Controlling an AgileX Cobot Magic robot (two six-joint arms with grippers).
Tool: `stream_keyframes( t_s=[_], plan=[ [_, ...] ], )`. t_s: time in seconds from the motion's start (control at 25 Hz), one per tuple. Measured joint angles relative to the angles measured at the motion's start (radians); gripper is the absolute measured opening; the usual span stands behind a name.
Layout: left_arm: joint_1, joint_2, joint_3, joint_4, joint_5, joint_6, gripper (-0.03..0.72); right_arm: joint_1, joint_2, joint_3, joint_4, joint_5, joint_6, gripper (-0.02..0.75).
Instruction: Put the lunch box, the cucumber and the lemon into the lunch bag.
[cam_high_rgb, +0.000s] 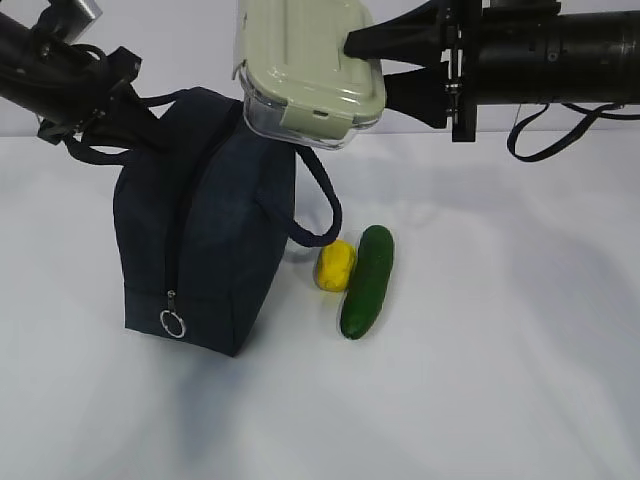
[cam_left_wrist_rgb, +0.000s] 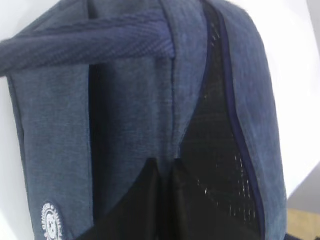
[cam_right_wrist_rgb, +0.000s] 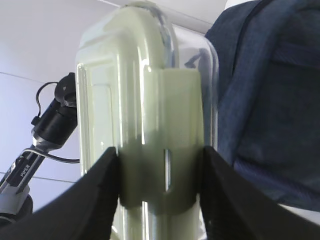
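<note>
Lunch bag (cam_high_rgb: 205, 240) stands upright on table (cam_high_rgb: 480, 380), zipper down its side; left gripper (cam_left_wrist_rgb: 165, 200) has its jaws pinched together on the bag's top fabric. Right gripper (cam_right_wrist_rgb: 160, 195) is clamped on lunch box (cam_high_rgb: 305, 65), held in air just beside bag top. Risk: box wider than the mouth, snags the rim, tips the bag onto cucumber (cam_high_rgb: 367, 282) & lemon (cam_high_rgb: 335, 266).

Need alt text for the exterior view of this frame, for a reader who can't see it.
The right gripper holds the lunch box in the air above the upright navy lunch bag, while the left gripper pinches the bag's top at a handle. On the white table right of the bag, the lemon lies against the cucumber.
</note>
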Motion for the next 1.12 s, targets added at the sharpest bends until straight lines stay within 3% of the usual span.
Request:
stream_keyframes(
  t_s=[0.52, 0.8, 1.12],
  plan=[
    [-0.013, -0.054, 0.0, -0.099, 0.028, 0.063, -0.006, 0.02, 0.0, 0.0, 0.006, -0.113, 0.0, 0.353],
    [-0.019, -0.058, 0.0, -0.28, 0.044, 0.142, -0.006, 0.032, 0.013, -0.002, 0.013, -0.152, 0.0, 0.353],
    [-0.028, -0.058, 0.0, -0.339, 0.054, 0.184, -0.006, 0.036, 0.122, -0.002, 0.016, -0.139, 0.011, 0.353]
  ],
)
